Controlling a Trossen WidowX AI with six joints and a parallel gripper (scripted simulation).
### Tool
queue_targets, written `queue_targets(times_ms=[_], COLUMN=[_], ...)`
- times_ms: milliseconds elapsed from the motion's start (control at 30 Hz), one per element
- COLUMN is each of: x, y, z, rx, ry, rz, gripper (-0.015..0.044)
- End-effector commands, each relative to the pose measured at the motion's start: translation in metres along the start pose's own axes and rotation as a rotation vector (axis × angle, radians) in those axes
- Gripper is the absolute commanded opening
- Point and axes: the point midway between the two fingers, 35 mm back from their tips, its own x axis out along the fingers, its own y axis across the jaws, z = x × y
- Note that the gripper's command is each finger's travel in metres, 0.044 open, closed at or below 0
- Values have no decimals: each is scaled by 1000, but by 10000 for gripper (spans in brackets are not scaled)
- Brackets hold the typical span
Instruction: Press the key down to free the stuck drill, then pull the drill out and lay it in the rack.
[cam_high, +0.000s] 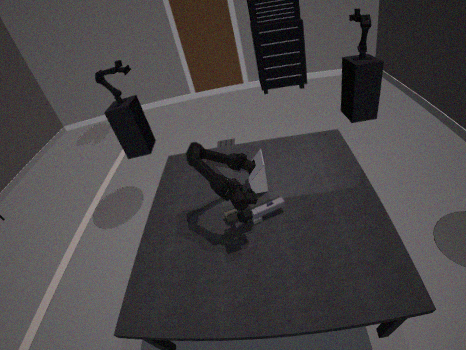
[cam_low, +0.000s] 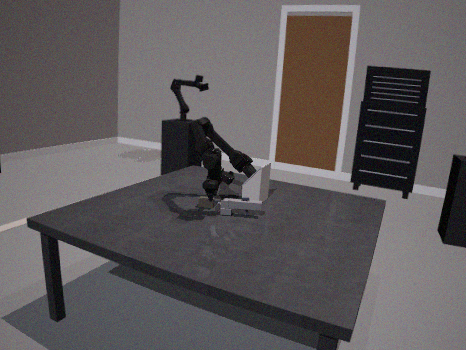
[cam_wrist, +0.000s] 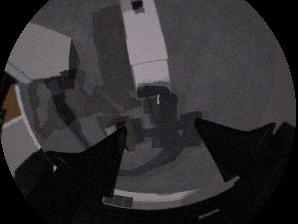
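A long pale housing (cam_high: 268, 206) (cam_low: 250, 205) (cam_wrist: 146, 42) stands low over the table. A small dark patch (cam_high: 270, 203) (cam_wrist: 137, 5) on its top is where the key seems to be; how deep it sits I cannot tell. My gripper (cam_high: 245, 215) (cam_low: 211, 199) (cam_wrist: 161, 125) is open and empty, low beside the housing's near end, its fingers spread wide either side of that end's line. A drill is not clearly visible; the dark shapes between the fingers may be drill or shadow. A tan block (cam_high: 230, 217) (cam_low: 204, 202) (cam_wrist: 112, 129), possibly the rack, lies just beyond the gripper.
A white slanted panel (cam_high: 259, 176) (cam_low: 258, 185) (cam_wrist: 42, 50) stands upright behind the housing, close to the arm's links. All this stands on a dark table (cam_high: 280, 280) (cam_low: 280, 250). Two more arms on black pedestals stand away from the table.
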Motion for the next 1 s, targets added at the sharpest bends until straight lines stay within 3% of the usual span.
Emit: queue_targets(times_ms=[0,967], x=[3,30], y=[3,2], z=[-2,5], rx=[-46,-47], ry=[6,6], rz=[5,5], gripper=[440,440])
